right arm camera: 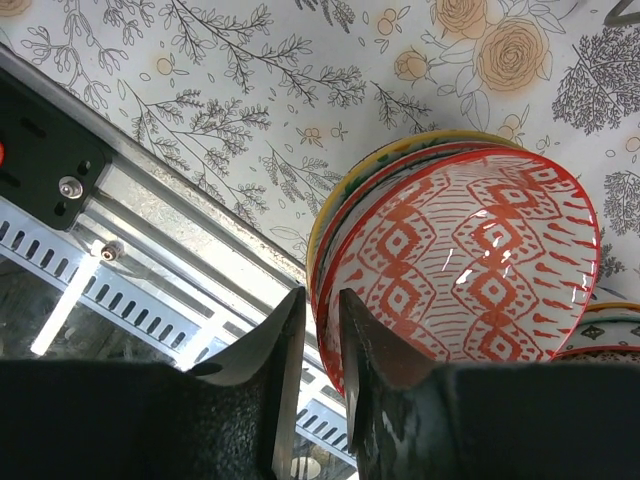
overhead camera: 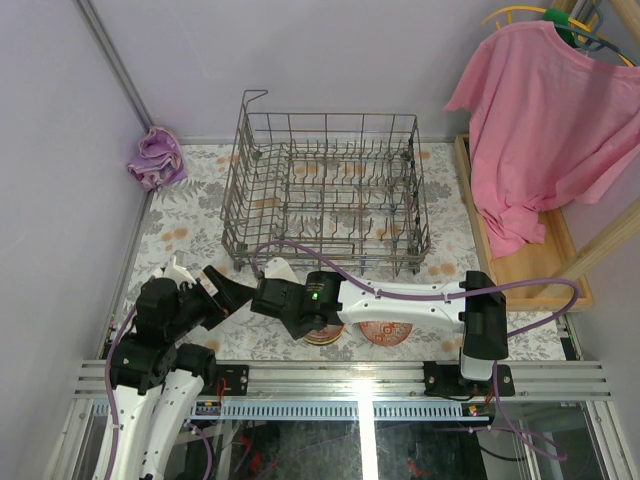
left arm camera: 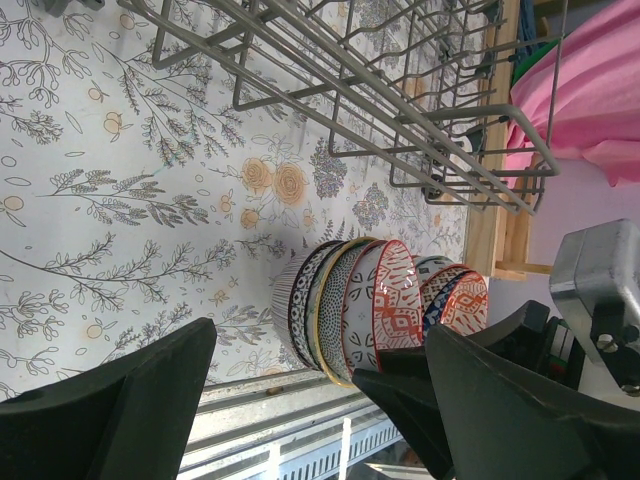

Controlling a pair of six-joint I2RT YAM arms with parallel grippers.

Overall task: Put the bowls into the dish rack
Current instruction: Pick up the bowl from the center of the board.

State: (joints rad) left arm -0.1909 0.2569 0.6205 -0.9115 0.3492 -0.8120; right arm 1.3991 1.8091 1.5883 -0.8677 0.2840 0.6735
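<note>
Dish rack (overhead camera: 325, 195) sits at the back middle of the floral bench (overhead camera: 190, 215), wire basket with upright tines, no bowl visible in it. Bowls are all at the near edge of the bench, well apart from the rack, in two nested stacks: one (overhead camera: 322, 337) under the right arm's wrist, the other (overhead camera: 390, 332) just beside it to the right. Left tool (left arm camera: 320, 340) hangs wide open, empty, low over the bench and pointed at the stacks from the left. Right tool (right arm camera: 320, 295) has its jaws drawn nearly together across the rim of the top red-and-white bowl (right arm camera: 470, 260), one finger outside the stack, one over the bowl's inner wall; reads as a pinch on that rim, though the contact itself is partly hidden by the fingers. Step in hand, as I judge it: pick this top bowl off the stack. To do it well, seat the rim deep between the fingers before lifting, since glazed ceramic likely slips. Lift straight up until clear of the yellow-rimmed bowl (right arm camera: 330, 215) nested beneath, and check that only one bowl comes. Carry it over the rack's near wall, then stand it on edge between two tines. Keep the left arm clear of that path.
</note>
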